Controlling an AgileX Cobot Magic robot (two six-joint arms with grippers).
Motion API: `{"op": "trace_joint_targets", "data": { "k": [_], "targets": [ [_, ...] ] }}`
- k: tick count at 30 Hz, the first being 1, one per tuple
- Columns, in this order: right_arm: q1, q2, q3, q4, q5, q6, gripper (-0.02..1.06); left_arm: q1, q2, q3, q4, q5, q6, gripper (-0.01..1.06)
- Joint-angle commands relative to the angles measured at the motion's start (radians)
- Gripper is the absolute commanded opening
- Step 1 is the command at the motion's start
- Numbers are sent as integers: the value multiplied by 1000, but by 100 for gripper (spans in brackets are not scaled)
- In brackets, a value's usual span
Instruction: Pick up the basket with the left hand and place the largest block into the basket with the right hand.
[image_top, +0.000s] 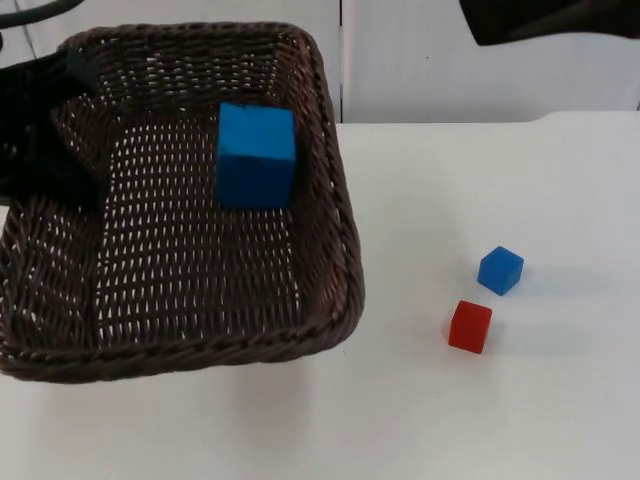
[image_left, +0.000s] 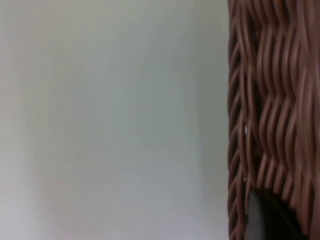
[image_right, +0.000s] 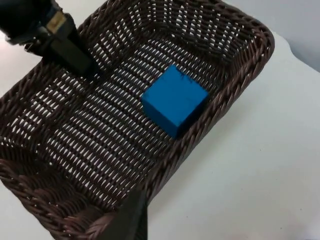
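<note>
Closest to my top camera is the brown wicker basket (image_top: 200, 350), its near rim bulking over the white desk (image_top: 450, 420); open desk runs to its right, broken by a small blue cube (image_top: 500, 270) and a small red cube (image_top: 470, 326) sitting just beside each other, well apart from the basket. Inside, the large blue block (image_top: 256, 154) rests on the woven floor close to the right wall, toward the far side; it is a plain saturated blue with crisp edges. I see the left gripper (image_top: 70, 120) clamped on the basket's left wall, though its dark body blurs into the weave. Of the right arm I only get a black piece at the upper right corner, cut off by the frame, so I cannot tell how its jaws stand. On the left wrist camera, the basket wall (image_left: 270, 100) stands against bare desk (image_left: 110, 120). On the right wrist camera, I look down at the basket (image_right: 235, 85) with the block (image_right: 174, 100) near one wall and the left gripper (image_right: 75, 55) on the opposite rim.
</note>
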Motion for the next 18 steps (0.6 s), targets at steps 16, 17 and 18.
{"op": "trace_joint_targets", "data": {
  "k": [16, 17, 18],
  "targets": [
    [-3, -7, 3, -1, 36, 7, 105, -90, 373, -157, -63, -47, 56, 0],
    [-3, -7, 3, -5, 42, 7, 105, -92, 395, -159, -63, -54, 56, 0],
    [-3, -7, 3, -5, 42, 7, 105, -92, 395, -159, -63, -54, 56, 0]
  ]
}}
